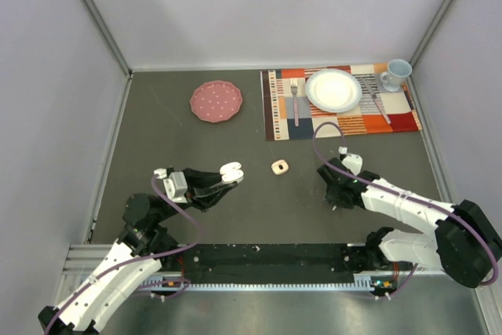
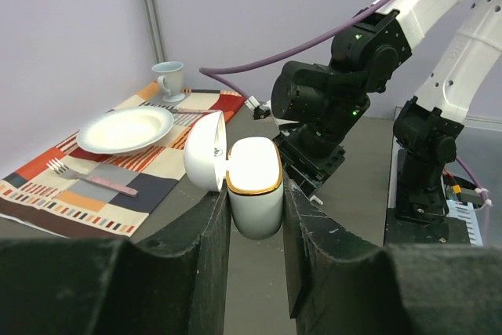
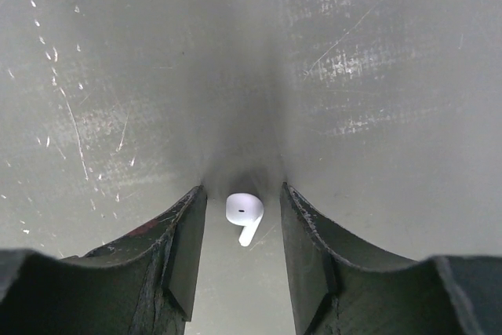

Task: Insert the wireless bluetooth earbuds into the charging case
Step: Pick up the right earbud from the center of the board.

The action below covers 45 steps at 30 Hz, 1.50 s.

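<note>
Our right gripper (image 3: pixel 241 194) stands open, nose down over the dark grey tabletop (image 3: pixel 376 76). One tiny white plastic comma-shaped earbud (image 3: pixel 244 213) lies flat on that surface between the two spread fingers, touching neither, with its stem pointing back towards the wrist. Our left gripper (image 2: pixel 256 213) is clamped on the white rounded charging case with the gold rim (image 2: pixel 252 170), held upright with its lid swung open.

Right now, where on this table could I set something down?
Bare tabletop lies left of the pink plate and between it and the left end effector holding the charging case. The placemat is crowded: white plate, cutlery, mug.
</note>
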{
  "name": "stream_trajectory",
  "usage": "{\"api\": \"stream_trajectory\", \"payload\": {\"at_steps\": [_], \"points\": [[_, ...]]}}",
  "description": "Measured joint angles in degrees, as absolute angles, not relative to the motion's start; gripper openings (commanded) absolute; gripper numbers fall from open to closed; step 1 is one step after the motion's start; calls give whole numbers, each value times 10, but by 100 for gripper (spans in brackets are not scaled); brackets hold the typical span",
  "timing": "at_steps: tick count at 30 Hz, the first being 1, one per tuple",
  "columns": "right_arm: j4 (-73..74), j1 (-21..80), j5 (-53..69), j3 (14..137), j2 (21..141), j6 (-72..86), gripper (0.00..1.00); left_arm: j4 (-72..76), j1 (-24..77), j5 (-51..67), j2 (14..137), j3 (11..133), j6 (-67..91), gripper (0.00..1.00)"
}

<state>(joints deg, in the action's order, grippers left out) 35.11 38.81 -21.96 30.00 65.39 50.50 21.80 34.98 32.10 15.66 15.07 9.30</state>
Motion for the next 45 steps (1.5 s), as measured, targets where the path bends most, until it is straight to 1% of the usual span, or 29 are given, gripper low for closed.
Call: {"api": "stream_trajectory", "payload": {"at_steps": [4,7,14,22,38,45], "points": [[347,388,-219,300,660,493,42,218,350,321,158,150,93,0],[346,388,-218,300,660,486,37,216,350,321,161,150,93,0],[342,388,-217,300,661,479,37,207,350,321,161,150,93,0],[338,388,-215,299,659,475,32,203,350,321,164,150,94,0],[330,388,-214,289,645,465,30,203,350,321,169,150,102,0],[330,388,-213,288,645,465,31,203,350,321,176,150,104,0]]}}
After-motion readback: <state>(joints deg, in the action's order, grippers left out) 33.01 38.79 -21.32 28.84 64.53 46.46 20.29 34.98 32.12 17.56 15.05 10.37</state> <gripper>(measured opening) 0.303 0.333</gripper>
